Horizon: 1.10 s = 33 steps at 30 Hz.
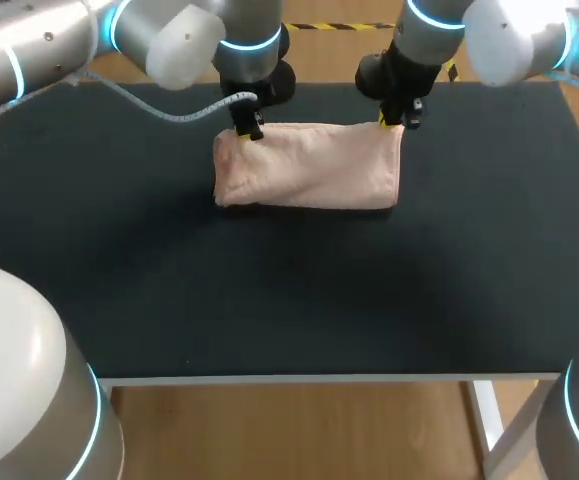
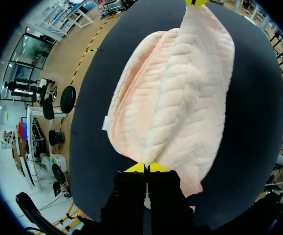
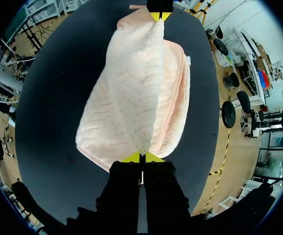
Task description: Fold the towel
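Towel [image 1: 309, 167] lies bunched on surface [image 1: 269, 300]. My left gripper [image 2: 146, 168] and right gripper [image 3: 141, 157] pinch towel's rear corners, tips nearly together. I judge it soft, light, limp: sags between grips, so hold corners.

Black table [image 1: 289, 300] on white frame [image 1: 369, 379]

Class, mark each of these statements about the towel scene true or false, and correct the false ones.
1. The towel rests on a black table. True.
2. The left gripper is open, clear of the towel. False: it is shut on the towel's edge.
3. The right gripper is shut on the towel. True.
4. Both grippers hold the same end of the towel. False: they hold opposite ends.
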Tool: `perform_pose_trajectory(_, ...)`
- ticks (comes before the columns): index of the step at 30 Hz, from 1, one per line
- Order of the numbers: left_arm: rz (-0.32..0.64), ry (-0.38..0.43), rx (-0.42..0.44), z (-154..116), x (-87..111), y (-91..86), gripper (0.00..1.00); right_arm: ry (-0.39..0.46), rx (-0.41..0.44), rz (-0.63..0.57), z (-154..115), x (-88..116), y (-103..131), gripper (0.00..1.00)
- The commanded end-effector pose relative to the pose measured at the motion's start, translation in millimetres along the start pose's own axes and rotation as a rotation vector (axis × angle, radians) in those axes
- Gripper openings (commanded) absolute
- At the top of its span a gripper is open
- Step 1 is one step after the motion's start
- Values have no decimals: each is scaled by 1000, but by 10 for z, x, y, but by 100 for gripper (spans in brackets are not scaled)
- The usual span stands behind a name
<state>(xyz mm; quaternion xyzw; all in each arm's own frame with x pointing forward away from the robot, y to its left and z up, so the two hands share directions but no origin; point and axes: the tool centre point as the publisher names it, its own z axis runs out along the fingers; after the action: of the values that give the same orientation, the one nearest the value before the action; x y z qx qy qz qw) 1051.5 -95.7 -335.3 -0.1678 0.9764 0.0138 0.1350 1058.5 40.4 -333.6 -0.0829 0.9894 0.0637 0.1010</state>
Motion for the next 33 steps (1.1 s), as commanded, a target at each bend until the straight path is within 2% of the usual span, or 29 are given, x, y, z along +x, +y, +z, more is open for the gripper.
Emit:
perform_pose_trajectory(1,-7,71,-18,248,-250,-178,0,58,11,14,290,-266,-36,0)
perform_pose_trajectory(8,-4,56,-34,380,-506,-226,0,61,42,4,416,-435,-79,0)
perform_pose_trajectory(15,8,92,-49,488,-527,-217,0,43,81,3,421,-530,-91,0)
perform_pose_trajectory(16,8,100,-49,501,-524,-216,46,40,93,9,416,-535,-99,30)
perform_pose_trajectory(17,12,111,-42,512,-521,-214,100,35,94,17,409,-540,-110,100)
perform_pose_trajectory(25,-54,141,18,419,-637,-79,100,-42,41,54,204,-489,-110,100)
perform_pose_trajectory(28,-60,146,75,287,-657,-13,100,-62,14,51,99,-440,-86,100)
perform_pose_trajectory(33,-46,184,242,-10,-602,112,100,-96,-30,42,-80,-367,-54,100)
